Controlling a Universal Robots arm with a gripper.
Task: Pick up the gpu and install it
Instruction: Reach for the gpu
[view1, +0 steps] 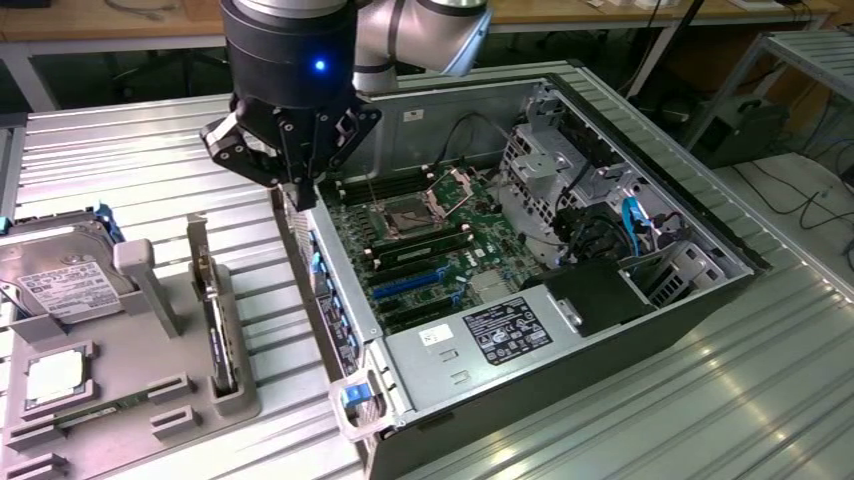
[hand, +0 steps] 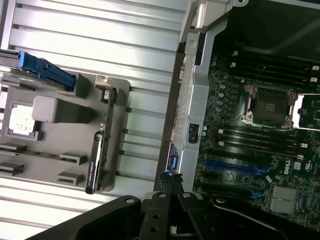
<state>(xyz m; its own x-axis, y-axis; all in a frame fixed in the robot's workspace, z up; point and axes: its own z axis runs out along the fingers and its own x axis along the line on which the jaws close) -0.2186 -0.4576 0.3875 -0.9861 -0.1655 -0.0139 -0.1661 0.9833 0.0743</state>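
The gpu (view1: 214, 312) stands on its edge in a slot of the grey holder tray (view1: 134, 400) at the exterior view's left, a thin dark card with a green board edge. In the wrist view the gpu (hand: 100, 150) appears edge-on in the same tray (hand: 60, 150). My gripper (view1: 300, 195) hangs above the far end of the left wall of the open computer case (view1: 534, 250), to the right of and behind the gpu and apart from it. Its black fingers (hand: 170, 180) are shut together with nothing between them.
A silver hard drive (view1: 60, 275) in a blue bracket and a small square processor chip (view1: 56, 375) sit in the same tray. Inside the case lie the motherboard with an open socket (view1: 414, 212), blue slots (view1: 407, 285) and a power supply (view1: 507, 330). The ribbed metal table (view1: 747, 400) surrounds everything.
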